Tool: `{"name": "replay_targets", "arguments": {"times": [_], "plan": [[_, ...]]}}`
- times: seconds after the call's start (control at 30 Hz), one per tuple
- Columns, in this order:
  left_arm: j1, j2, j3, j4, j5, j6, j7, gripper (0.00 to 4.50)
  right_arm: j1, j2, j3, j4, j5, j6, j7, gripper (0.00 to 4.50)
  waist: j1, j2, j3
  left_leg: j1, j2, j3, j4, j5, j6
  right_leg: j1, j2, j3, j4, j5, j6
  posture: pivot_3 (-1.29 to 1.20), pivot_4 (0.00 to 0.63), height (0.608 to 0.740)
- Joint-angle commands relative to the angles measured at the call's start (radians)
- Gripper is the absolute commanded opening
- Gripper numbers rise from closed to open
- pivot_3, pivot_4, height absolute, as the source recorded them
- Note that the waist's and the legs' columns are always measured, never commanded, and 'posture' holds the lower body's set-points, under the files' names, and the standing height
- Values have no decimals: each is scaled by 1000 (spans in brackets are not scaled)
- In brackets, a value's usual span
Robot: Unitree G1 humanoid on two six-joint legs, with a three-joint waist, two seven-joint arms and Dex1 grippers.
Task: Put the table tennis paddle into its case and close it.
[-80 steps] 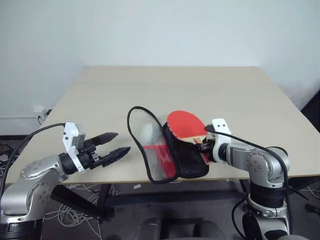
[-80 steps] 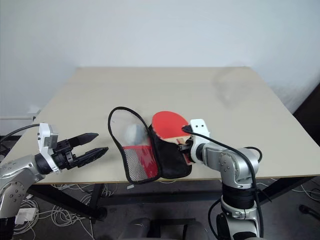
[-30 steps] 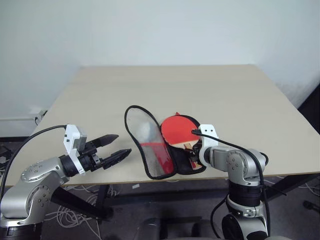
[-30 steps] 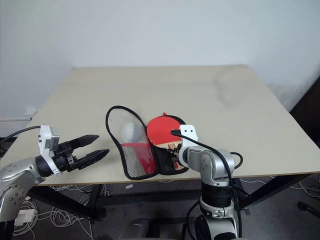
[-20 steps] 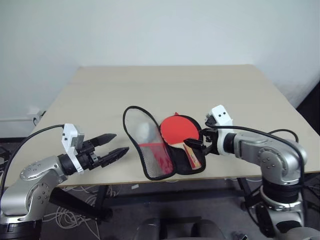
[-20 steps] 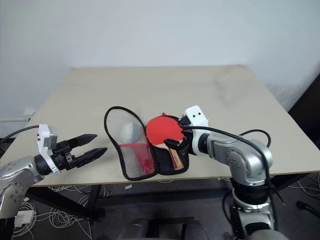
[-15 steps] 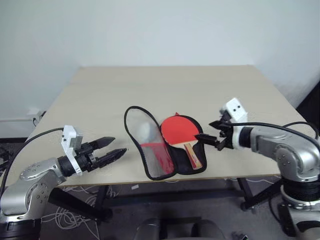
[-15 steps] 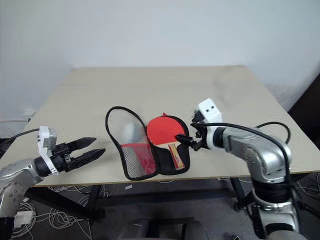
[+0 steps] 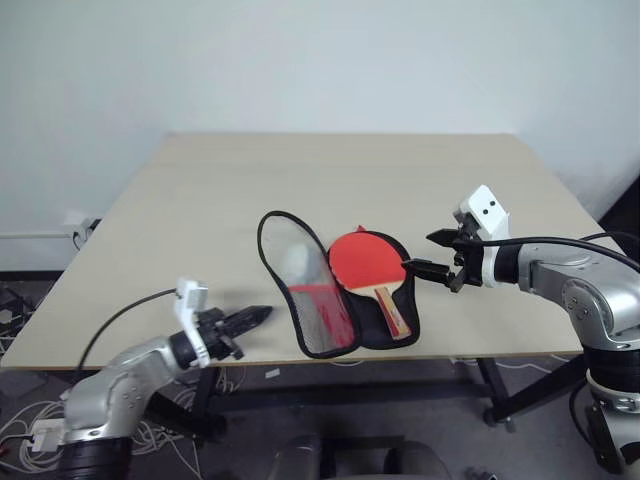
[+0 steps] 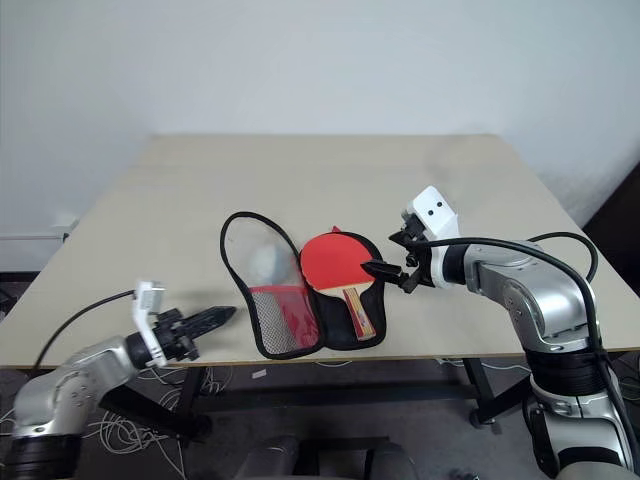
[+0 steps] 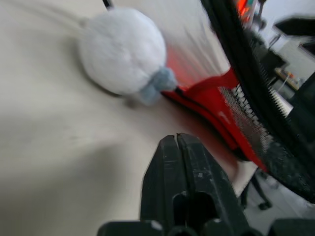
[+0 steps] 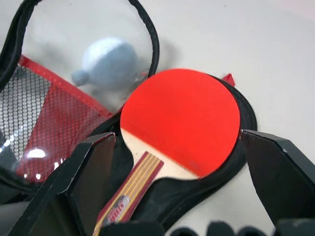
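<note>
Looking left to right: the left gripper point(image 9: 258, 315) has dropped lower and snapped its two black fingers together on nothing, where a moment ago it hung spread open. It now sits at the near edge of the table point(image 9: 200, 200), just left of the case point(image 9: 335, 290), not touching it as far as I can tell. My guess is it's lining up to pinch or push the flap.

The case lies open like a book near the front edge, clear flap point(image 9: 300, 290) standing up on the left, black half flat on the right. The paddle point(image 9: 368, 265) now rests on that black half, red face up, handle pointing toward the near edge.

On the right, the right gripper point(image 9: 432, 252) has let the paddle go and lifted away, and hovers wide open and empty just right of it. So the paddle's in, and only folding and zipping remains.
</note>
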Motion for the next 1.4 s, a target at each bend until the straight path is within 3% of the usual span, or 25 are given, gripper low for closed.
{"name": "replay_targets", "arguments": {"times": [0.03, 0.27, 0.47, 0.63, 0.83, 1.2, 1.4], "plan": [[-115, -60, -114, -107, 23, 60, 95, 29, -39, 11, 4, -7, 2, -12, -12, 4420, 8, 0, 0, 0, 0, 0, 0, 0, 0, 0, -1, 0, 0, 0, 0, 0, 0, 707], [-278, -171, -187, -180, -56, 154, 134, 29, -48, 16, -4, 16, 4, -16, -24, 4420, 12, -1, 0, -2, -1, 0, 3, -1, 2, 0, -1, -1, 0, 1, 0, 0, 0, 707], [-318, -214, -232, -136, -17, 146, 151, 29, -66, -75, -1, 78, -34, -98, 35, 4420, 14, 0, 0, -2, -1, -3, 12, -5, 7, 6, 1, -5, 0, 1, 0, 0, 0, 707], [-302, -222, -247, -125, -1, 157, 176, 29, -30, -260, 19, 121, -70, -310, 270, 4420, 15, 2, 1, -3, -2, -5, 17, -8, 11, 8, 1, -7, -1, 0, 1, 0, 0, 707], [-313, -252, -253, -90, 20, 152, 219, 29, -15, -377, 40, 193, -118, -512, 470, 4420, 14, 2, 1, -3, -2, -5, 21, -9, 12, 10, 0, -6, -2, 0, 0, 0, 0, 707], [-408, -351, -321, 180, 179, 121, 292, 29, 1, -387, 63, 209, -179, -642, 577, 4420, 15, 1, 1, -4, -2, -8, 22, -10, 12, 9, -4, -8, -2, -1, 0, 0, 0, 707], [-442, -372, -233, 151, 144, 167, 312, 29, 12, -383, 60, 208, -193, -637, 571, 4420, 15, 1, 1, -8, -4, -12, 23, -10, 12, 8, -6, -8, -2, -1, 0, 0, 0, 707]]}}
